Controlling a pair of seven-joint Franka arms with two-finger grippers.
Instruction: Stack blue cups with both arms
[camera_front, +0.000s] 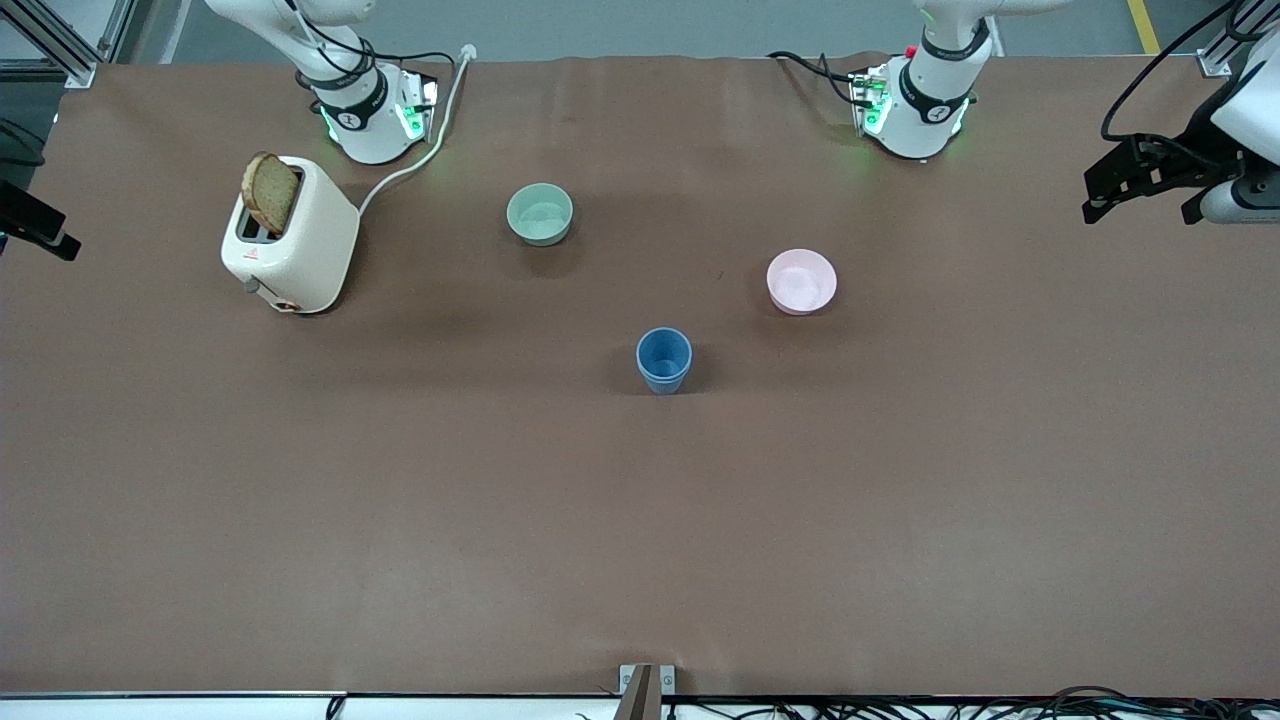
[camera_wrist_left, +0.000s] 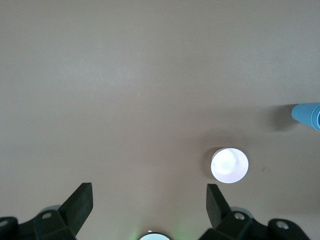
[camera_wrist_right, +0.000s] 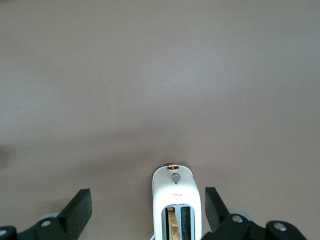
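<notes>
One blue cup shape (camera_front: 663, 360) stands upright near the table's middle; a ridge around its lower part suggests one cup nested in the other. Its edge also shows in the left wrist view (camera_wrist_left: 307, 115). My left gripper (camera_wrist_left: 148, 200) is open and empty, held high over the left arm's end of the table (camera_front: 1140, 190), well away from the cups. My right gripper (camera_wrist_right: 147, 205) is open and empty, held high over the toaster; only part of it shows at the front view's edge (camera_front: 40, 235).
A pink bowl (camera_front: 801, 281) sits farther from the front camera than the cups, toward the left arm's end; it shows in the left wrist view (camera_wrist_left: 229, 165). A mint-green bowl (camera_front: 540, 214) sits farther still. A white toaster (camera_front: 290, 235) holding bread stands at the right arm's end (camera_wrist_right: 176, 200).
</notes>
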